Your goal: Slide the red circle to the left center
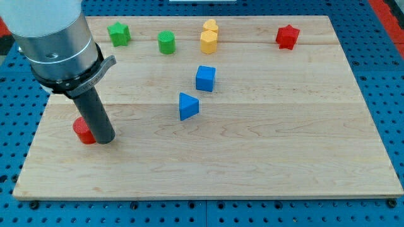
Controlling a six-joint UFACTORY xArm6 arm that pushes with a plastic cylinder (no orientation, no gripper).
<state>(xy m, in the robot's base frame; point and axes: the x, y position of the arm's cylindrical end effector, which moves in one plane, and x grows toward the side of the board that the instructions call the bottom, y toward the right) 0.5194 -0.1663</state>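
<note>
The red circle [83, 130] lies on the wooden board [252, 164] near its left edge, a little below mid-height. My tip [105, 140] rests on the board right against the red circle's right side, partly hiding it. The rod rises up and to the left into the grey arm at the view's top left.
A blue triangle [187, 106] and a blue cube [205, 78] sit near the middle. A green star [118, 33], a green cylinder [166, 42], a yellow hexagon [209, 41] with another yellow block [210, 27] behind it, and a red star [287, 36] line the top.
</note>
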